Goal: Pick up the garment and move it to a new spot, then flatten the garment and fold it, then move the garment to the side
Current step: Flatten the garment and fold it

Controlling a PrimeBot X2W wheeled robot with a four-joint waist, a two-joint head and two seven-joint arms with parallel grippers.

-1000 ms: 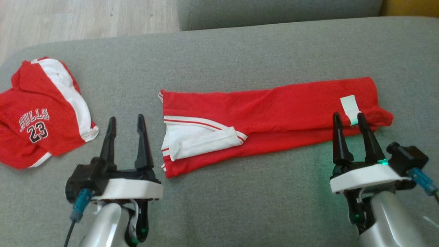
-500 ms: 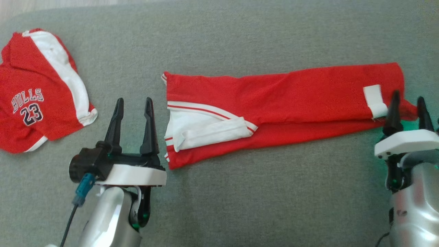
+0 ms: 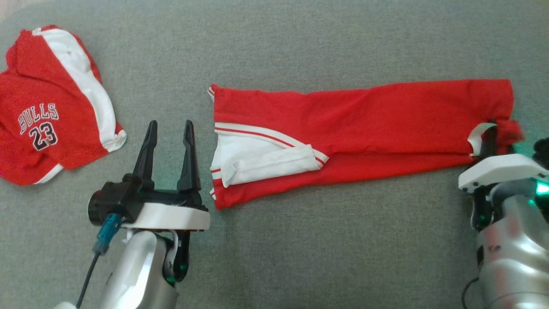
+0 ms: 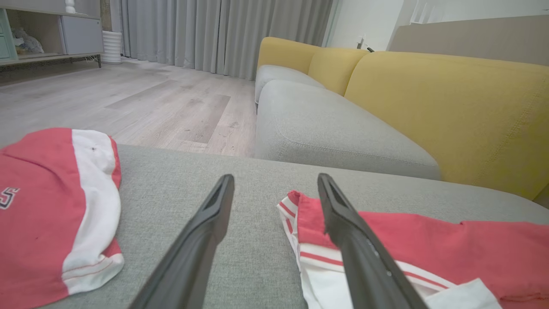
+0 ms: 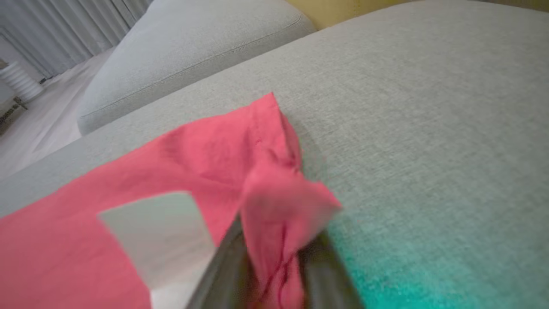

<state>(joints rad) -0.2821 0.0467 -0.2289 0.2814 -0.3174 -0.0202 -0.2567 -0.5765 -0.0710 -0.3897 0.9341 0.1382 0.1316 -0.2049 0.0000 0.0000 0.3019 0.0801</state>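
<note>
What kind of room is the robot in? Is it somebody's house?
Probably a living room in a home: there is a yellow-backed sofa, long grey curtains and a wooden floor.

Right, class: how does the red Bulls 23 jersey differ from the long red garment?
The red Bulls 23 jersey is bunched, the long red garment laid straight. The jersey lies untouched; the garment's end sits between fingers of the right end effector. Both red with white trim.
</note>
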